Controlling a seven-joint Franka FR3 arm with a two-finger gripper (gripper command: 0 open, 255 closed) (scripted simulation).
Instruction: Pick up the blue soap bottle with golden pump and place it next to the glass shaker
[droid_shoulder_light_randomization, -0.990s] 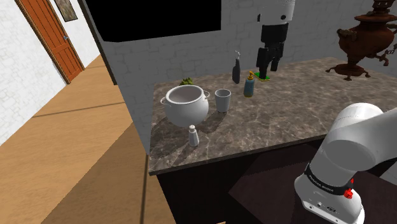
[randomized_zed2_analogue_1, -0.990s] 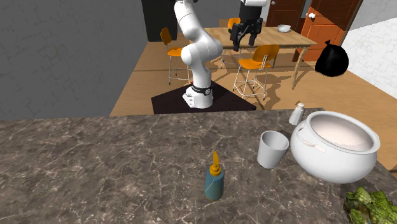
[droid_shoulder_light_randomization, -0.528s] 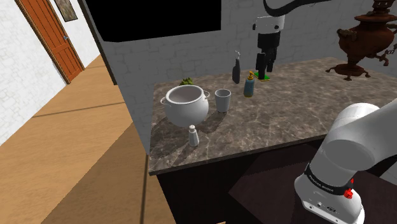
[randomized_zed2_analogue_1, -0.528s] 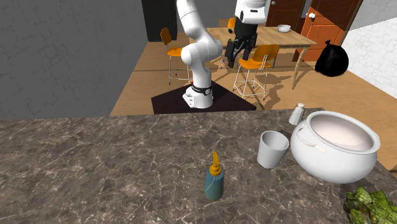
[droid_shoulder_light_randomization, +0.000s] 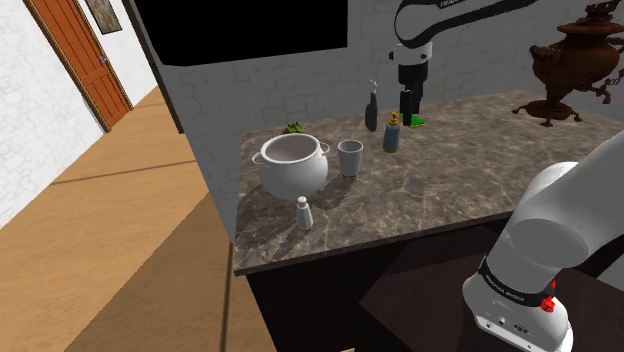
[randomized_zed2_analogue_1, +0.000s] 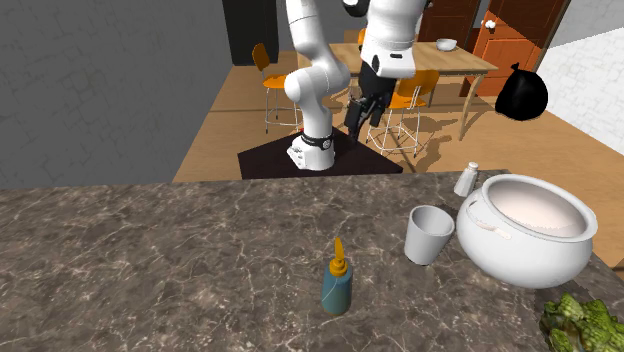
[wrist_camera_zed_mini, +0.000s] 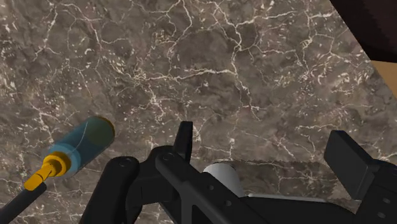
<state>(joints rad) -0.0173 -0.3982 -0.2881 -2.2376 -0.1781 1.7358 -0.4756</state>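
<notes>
The blue soap bottle (droid_shoulder_light_randomization: 392, 136) with a golden pump stands upright on the dark marble counter (droid_shoulder_light_randomization: 450, 190), towards its back. It is also in the second exterior view (randomized_zed2_analogue_1: 337, 283), left of the cup. My gripper (droid_shoulder_light_randomization: 408, 108) hangs open above the counter, just up and right of the bottle in the shoulder view, with nothing between its fingers. In the wrist view the bottle (wrist_camera_zed_mini: 79, 147) lies off to one side of the open gripper (wrist_camera_zed_mini: 264, 149), outside the fingers. The small glass shaker (droid_shoulder_light_randomization: 303, 213) stands near the counter's front edge, in front of the pot.
A large white pot (droid_shoulder_light_randomization: 292, 163) and a white cup (droid_shoulder_light_randomization: 350, 157) stand between bottle and shaker. A dark slim bottle (droid_shoulder_light_randomization: 371, 110) stands at the back wall. A brown samovar (droid_shoulder_light_randomization: 570, 65) is at the far right. Green vegetables (randomized_zed2_analogue_1: 585, 325) lie behind the pot.
The gripper has come down and moved left in the shoulder view, towards the soap bottle, turning about its axis. Nothing on the counter has moved.
</notes>
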